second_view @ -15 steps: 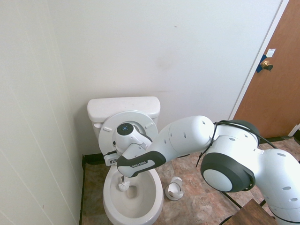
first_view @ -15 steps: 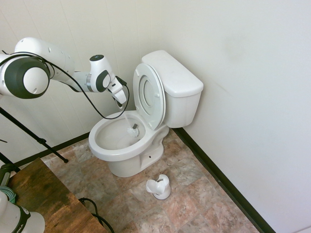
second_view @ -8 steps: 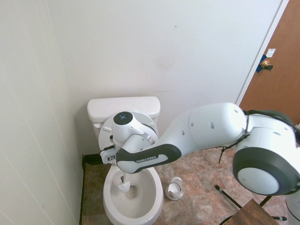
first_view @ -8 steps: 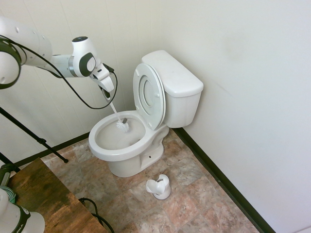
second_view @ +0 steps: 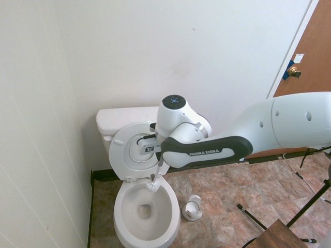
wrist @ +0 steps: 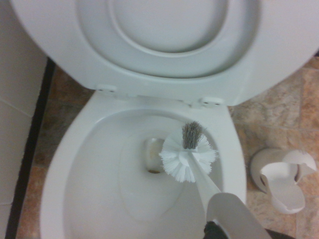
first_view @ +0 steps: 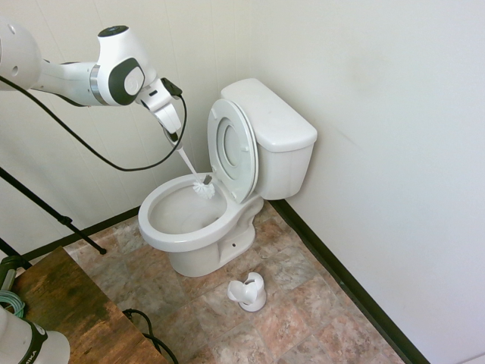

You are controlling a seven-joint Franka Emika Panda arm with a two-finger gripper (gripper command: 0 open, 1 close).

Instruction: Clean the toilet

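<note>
Over the open bowl of the toilet [first_view: 189,220], against the back wall, the end effector [first_view: 176,138] was clamped shut on the brush [first_view: 203,186]. Risk I'd guess: wet bristles dripping onto the floor [first_view: 295,311], or clipping the raised seat [first_view: 233,148].

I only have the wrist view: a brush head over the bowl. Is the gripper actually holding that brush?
Observer: Yes, the gripper is shut on the brush handle.
Operator: Is the head in the bowl?
Observer: No, it hangs near the toilet rim, by the raised seat.
Operator: Where's the brush holder?
Observer: The holder stands on the floor beside the toilet's base.
</note>
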